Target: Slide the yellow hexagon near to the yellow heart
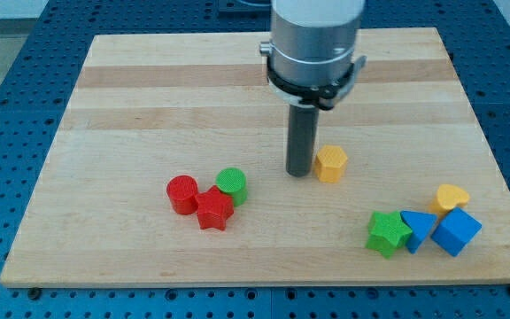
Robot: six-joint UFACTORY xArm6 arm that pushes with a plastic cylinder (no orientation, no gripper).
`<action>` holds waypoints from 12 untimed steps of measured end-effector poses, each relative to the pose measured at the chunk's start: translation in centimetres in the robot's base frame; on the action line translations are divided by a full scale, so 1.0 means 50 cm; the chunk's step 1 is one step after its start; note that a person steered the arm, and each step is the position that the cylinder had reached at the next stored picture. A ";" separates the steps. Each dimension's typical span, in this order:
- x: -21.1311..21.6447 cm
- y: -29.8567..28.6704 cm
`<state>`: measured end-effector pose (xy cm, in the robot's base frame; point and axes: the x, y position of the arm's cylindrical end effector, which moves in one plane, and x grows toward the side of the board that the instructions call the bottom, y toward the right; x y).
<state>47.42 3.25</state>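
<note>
The yellow hexagon (330, 164) sits on the wooden board near the middle, a little right of centre. The yellow heart (452, 197) lies toward the view's lower right, just above the blue cube. My tip (299, 172) stands on the board just left of the yellow hexagon, touching it or nearly so. The rod hangs from the grey arm body at the view's top.
A blue cube (456, 231), a blue triangle (417, 229) and a green star (388, 234) cluster at the lower right beside the heart. A red cylinder (182, 194), a red star (214, 209) and a green cylinder (232, 185) cluster at the lower left. The board's edge (264, 282) runs along the bottom.
</note>
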 end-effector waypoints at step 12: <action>-0.046 -0.125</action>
